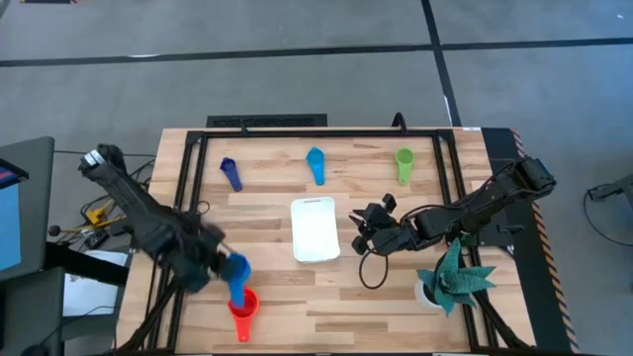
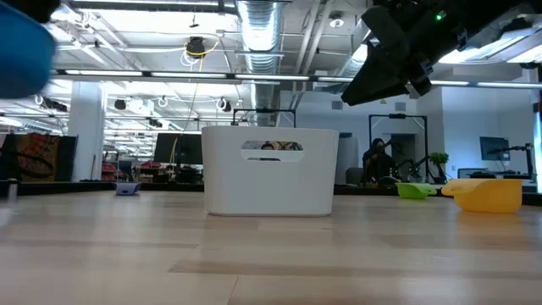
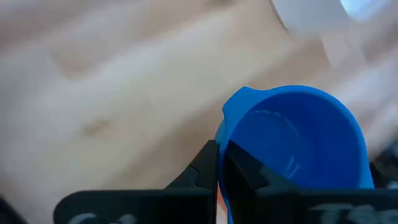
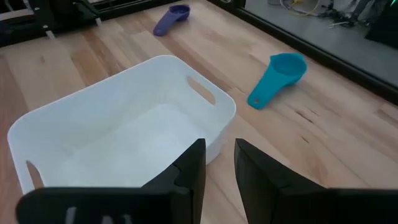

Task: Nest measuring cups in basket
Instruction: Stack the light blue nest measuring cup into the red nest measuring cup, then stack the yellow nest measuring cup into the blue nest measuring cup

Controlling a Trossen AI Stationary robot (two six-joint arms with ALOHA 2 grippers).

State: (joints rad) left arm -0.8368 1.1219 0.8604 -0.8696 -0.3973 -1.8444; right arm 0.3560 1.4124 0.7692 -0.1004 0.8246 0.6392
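Observation:
My left gripper [image 1: 220, 262] hangs over the table's near left part, shut on a blue measuring cup [image 3: 298, 143], which also shows high at the left in the low view [image 2: 21, 55]. A red cup [image 1: 243, 311] lies just nearer on the table. The white basket [image 1: 316, 229] stands mid-table on its base. Along the far side lie a dark blue cup [image 1: 230, 173], a light blue cup [image 1: 316, 165] and a green cup [image 1: 404, 163]. A yellow cup [image 2: 487, 193] lies at the right. My right gripper [image 4: 221, 162] hovers by the basket's right wall, narrowly open with nothing between its fingers. My left gripper pinches the blue cup's wall at the rim [image 3: 222, 140], with one finger [image 3: 202, 171] outside and the other seemingly inside the bowl. The fingers slant down from the table's left. The cup is lifted clear of the table, with its mouth toward the wrist camera.
A teal folded-paper plant [image 1: 455, 277] stands at the near right, close to my right arm. A dark frame [image 1: 297, 133] runs along the far edge and down both sides of the table. Bare wood lies between the basket and the far row of cups.

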